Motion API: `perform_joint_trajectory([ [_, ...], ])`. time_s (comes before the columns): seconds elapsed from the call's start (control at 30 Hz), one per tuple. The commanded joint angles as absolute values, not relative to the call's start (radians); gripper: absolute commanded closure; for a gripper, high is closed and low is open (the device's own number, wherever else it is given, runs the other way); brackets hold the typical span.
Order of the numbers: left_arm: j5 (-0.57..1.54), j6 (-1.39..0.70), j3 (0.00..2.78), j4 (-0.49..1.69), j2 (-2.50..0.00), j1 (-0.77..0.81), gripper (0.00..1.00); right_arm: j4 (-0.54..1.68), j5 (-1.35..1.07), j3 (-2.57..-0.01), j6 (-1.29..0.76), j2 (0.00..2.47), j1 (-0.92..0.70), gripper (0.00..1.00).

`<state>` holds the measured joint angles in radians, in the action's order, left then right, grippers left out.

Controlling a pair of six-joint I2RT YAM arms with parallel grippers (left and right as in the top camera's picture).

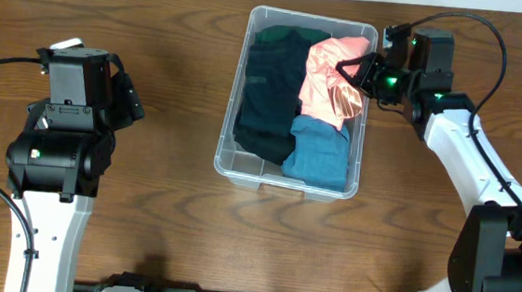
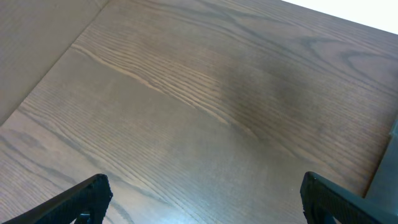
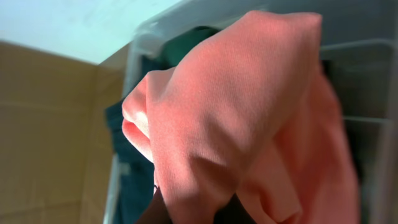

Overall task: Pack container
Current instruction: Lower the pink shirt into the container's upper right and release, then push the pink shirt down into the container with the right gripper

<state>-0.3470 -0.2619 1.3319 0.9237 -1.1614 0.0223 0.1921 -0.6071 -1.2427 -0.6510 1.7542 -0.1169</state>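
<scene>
Now, the wooden tabletop (image 1: 163,204) spreads under both arms. The clear container (image 1: 225,162) sits just beneath the right jaws, well apart from the left jaws. Inside it, a dark garment (image 1: 269,100) lies farthest from the right jaws and a blue garment (image 1: 321,155) nearer. The pink garment (image 1: 327,72) is pinched in them, bunched. The left jaws gape wide, holding nothing.

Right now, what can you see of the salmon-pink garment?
The salmon-pink garment is soft, matte cloth, crumpled and folded over itself. It lies in the far right corner of the clear container, overlapping the blue garment and beside the dark garment. The right gripper seems to pinch its right edge, bunching it up.
</scene>
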Motion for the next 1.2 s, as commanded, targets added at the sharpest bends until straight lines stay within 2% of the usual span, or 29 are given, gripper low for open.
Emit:
perform_joint_trajectory([
  [0.0, -0.36, -0.267, 1.33, 0.927, -1.164, 0.018, 0.02, 0.175, -0.488, -1.234, -0.676, 1.741, -0.126, 0.99],
  [0.27, -0.36, -0.267, 1.33, 0.927, -1.164, 0.018, 0.02, 0.193, -0.325, -1.232, -0.71, 1.741, -0.133, 0.99],
  [0.3, -0.36, -0.266, 1.33, 0.927, -1.164, 0.018, 0.02, 0.193, -0.321, -1.231, -0.71, 1.741, -0.136, 0.96],
  [0.33, -0.36, -0.267, 1.33, 0.927, -1.164, 0.018, 0.02, 0.191, -0.32, -1.23, -0.709, 1.741, -0.139, 0.9],
  [0.4, -0.36, -0.267, 1.33, 0.927, -1.164, 0.018, 0.02, 0.177, -0.322, -1.23, -0.685, 1.741, -0.147, 0.7],
  [0.43, -0.36, -0.267, 1.33, 0.927, -1.164, 0.018, 0.02, 0.156, -0.333, -1.23, -0.651, 1.741, -0.149, 0.57],
  [0.57, -0.36, -0.267, 1.33, 0.927, -1.164, 0.018, 0.02, 0.025, -0.425, -1.23, -0.6, 1.731, -0.134, 0.2],
  [0.63, -0.36, -0.267, 1.33, 0.927, -1.164, 0.018, 0.02, -0.039, -0.45, -1.23, -0.601, 1.716, -0.117, 0.12],
  [0.7, -0.36, -0.267, 1.33, 0.927, -1.164, 0.018, 0.02, -0.097, -0.456, -1.231, -0.605, 1.691, -0.09, 0.1],
  [0.77, -0.36, -0.267, 1.33, 0.927, -1.164, 0.018, 0.02, -0.129, -0.456, -1.231, -0.606, 1.667, -0.066, 0.11],
  [1.0, -0.36, -0.267, 1.33, 0.927, -1.164, 0.018, 0.02, -0.072, -0.49, -1.231, -0.605, 1.614, -0.036, 0.28],
  [1.07, -0.36, -0.267, 1.33, 0.927, -1.164, 0.018, 0.02, -0.022, -0.488, -1.231, -0.603, 1.615, -0.049, 0.44],
  [1.1, -0.36, -0.266, 1.33, 0.927, -1.164, 0.018, 0.02, 0.006, -0.482, -1.231, -0.595, 1.616, -0.06, 0.61],
  [1.13, -0.36, -0.267, 1.33, 0.927, -1.164, 0.018, 0.02, 0.026, -0.477, -1.231, -0.577, 1.617, -0.071, 0.71],
  [1.17, -0.36, -0.267, 1.33, 0.927, -1.164, 0.018, 0.02, 0.05, -0.461, -1.231, -0.555, 1.617, -0.086, 0.77],
])
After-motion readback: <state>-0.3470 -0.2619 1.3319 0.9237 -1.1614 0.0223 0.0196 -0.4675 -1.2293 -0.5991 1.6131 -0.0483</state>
